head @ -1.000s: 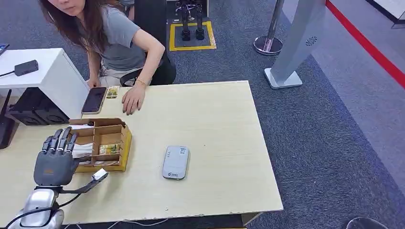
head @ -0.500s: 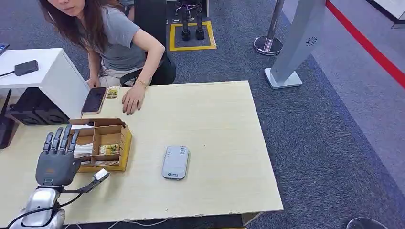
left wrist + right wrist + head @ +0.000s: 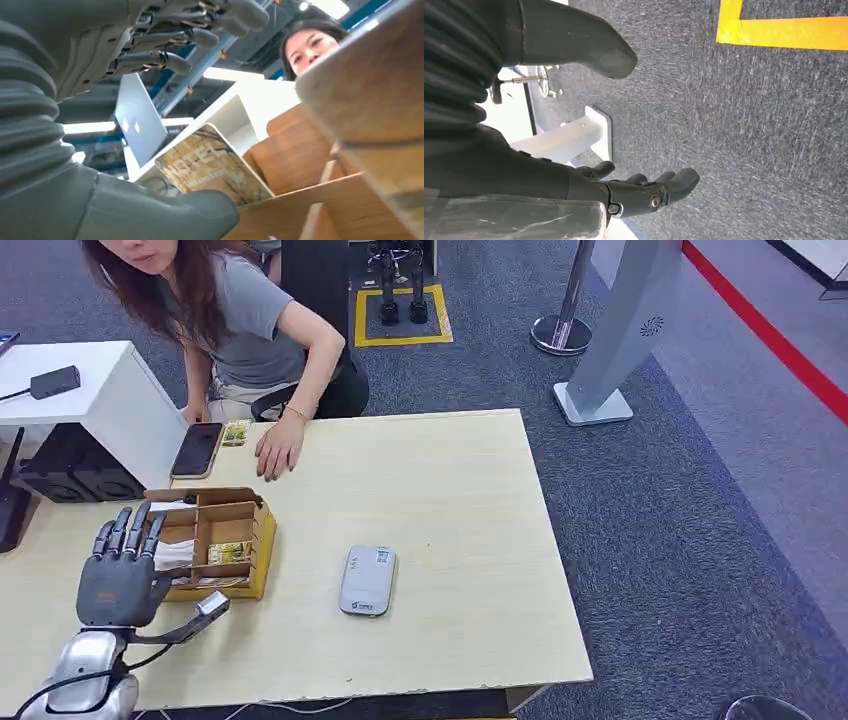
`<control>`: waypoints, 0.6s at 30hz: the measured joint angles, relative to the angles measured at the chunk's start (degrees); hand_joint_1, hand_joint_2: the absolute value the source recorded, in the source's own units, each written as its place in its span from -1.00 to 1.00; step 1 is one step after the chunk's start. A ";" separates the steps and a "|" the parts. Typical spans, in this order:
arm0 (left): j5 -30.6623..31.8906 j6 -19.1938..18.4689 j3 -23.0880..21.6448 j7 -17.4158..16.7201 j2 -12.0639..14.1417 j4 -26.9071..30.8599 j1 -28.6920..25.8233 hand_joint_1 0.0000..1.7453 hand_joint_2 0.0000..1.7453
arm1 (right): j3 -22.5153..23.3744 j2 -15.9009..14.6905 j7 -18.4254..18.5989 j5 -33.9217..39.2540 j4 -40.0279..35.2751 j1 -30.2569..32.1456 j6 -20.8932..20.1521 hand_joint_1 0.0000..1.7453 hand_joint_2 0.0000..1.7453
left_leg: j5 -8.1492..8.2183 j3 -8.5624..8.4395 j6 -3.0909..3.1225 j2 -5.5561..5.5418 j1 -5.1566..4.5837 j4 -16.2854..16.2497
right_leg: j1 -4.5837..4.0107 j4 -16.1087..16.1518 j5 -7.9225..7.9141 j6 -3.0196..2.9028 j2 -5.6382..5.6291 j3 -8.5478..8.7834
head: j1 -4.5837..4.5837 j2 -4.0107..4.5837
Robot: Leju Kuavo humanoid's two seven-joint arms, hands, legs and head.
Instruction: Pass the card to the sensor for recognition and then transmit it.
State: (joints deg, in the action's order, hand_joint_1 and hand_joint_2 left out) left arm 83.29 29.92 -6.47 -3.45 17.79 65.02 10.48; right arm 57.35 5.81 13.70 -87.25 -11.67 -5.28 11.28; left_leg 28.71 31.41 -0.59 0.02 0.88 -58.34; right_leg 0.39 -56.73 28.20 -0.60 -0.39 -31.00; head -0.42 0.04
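Card [image 3: 212, 167], a thin glossy rectangle with rounded corners and a tan printed picture, stands tilted in a compartment of the brown cardboard divided box [image 3: 225, 530], just ahead of the left hand's thumb in the left wrist view. A second card like it [image 3: 229, 552] shows in the head view in the box's near compartment, beside the fingertips.

Left hand [image 3: 120, 575], dark grey with a ribbed cover at the wrist, is raised palm-forward against the box's near-left side, fingers straight, spread and pointing away from the robot, thumb stuck out sideways along the box's near edge. It grips nothing.

Beyond the thumb, well apart, lies one grey rounded-rectangle card sensor [image 3: 367, 580], smooth plastic, flat on the pale wood-grain surface [image 3: 450, 510].

Farther off past the fingers, a person's hand [image 3: 277, 450] rests on the surface's far edge, next to one black phone [image 3: 197, 449] and a small patterned card [image 3: 235, 433].

Right hand [image 3: 644, 192] hangs over dark speckled carpet [image 3: 749, 130], fingers open, nearly straight and holding nothing.
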 joint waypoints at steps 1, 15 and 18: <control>-0.33 -0.15 0.00 0.33 0.00 0.11 0.02 -0.76 1.00 | 0.00 0.00 0.00 0.00 0.00 0.01 0.00 -1.00 1.00 | 0.00 0.00 0.00 0.00 0.00 0.00 | 0.00 0.00 0.00 0.00 -0.01 0.00 | 0.00 0.00; -1.97 -1.90 0.00 0.65 0.02 0.59 0.95 -0.36 1.00 | 0.00 0.00 -0.22 0.00 0.00 0.01 -0.02 -1.00 1.00 | 0.00 0.00 0.00 0.00 0.00 0.00 | 0.00 0.00 0.00 0.00 0.00 0.00 | -0.02 0.00; -1.96 -2.10 0.00 0.65 0.02 0.59 1.04 -0.26 1.00 | 0.00 0.00 -0.22 0.00 0.00 0.01 -0.02 -1.00 1.00 | 0.00 0.00 0.00 0.00 0.00 0.00 | 0.00 0.00 0.00 0.00 0.00 0.00 | 0.00 0.00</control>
State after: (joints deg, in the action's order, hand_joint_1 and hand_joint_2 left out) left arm 81.33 27.82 -6.47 -2.80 17.81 65.61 11.52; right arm 57.35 5.81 13.49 -87.25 -11.67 -5.27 11.26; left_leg 28.71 31.42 -0.59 0.02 0.88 -58.34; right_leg 0.39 -56.73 28.20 -0.60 -0.39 -31.00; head -0.42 0.04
